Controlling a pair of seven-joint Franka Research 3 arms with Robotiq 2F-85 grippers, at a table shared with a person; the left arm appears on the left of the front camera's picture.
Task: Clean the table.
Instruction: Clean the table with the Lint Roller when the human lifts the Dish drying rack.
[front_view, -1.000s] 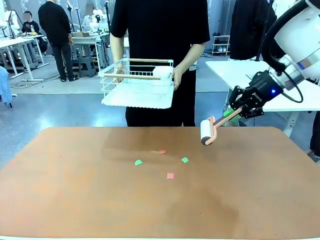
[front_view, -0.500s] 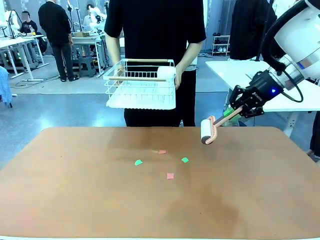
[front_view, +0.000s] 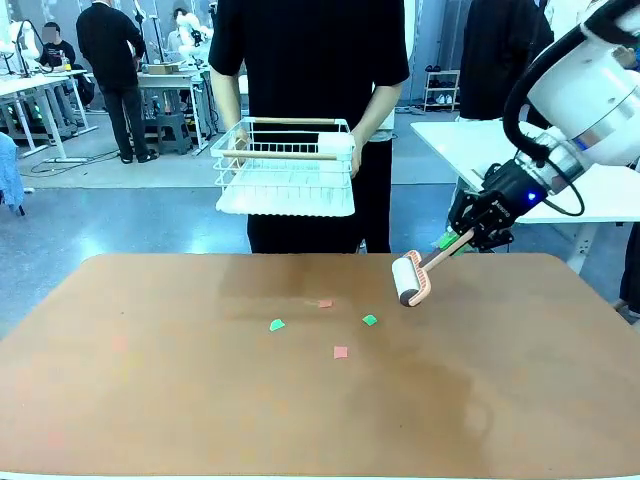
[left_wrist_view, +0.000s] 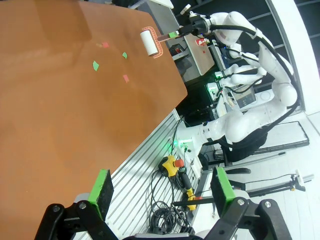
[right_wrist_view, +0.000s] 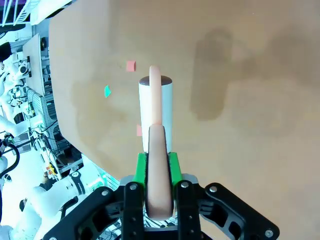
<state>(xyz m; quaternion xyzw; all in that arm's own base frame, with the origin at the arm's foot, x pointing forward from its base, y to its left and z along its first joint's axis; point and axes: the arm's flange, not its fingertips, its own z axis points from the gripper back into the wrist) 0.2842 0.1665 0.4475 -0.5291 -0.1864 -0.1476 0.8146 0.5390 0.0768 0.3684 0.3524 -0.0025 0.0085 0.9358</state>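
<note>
The reddish-brown table (front_view: 150, 400) carries small paper scraps near its middle: green scraps (front_view: 277, 325) (front_view: 370, 320) and pink scraps (front_view: 325, 303) (front_view: 341, 352). My right gripper (front_view: 462, 238) (right_wrist_view: 157, 170) is shut on the pink handle of a lint roller (front_view: 406, 278) (right_wrist_view: 155, 112). The roller's white head hangs just above the table, right of the scraps. In the left wrist view my left gripper (left_wrist_view: 162, 187) stands open and holds nothing, off the table's (left_wrist_view: 60, 110) near edge, with the lint roller (left_wrist_view: 148, 41) far off.
A person stands at the far edge holding a white wire basket (front_view: 285, 165) in both hands above the table. A white table (front_view: 480, 145) stands behind at the right. Cables and robot bases (left_wrist_view: 220, 135) sit beside the table's near side.
My right gripper has moved a little left and down, bringing the roller closer to the table and the scraps. The person has shifted the basket slightly to the right.
</note>
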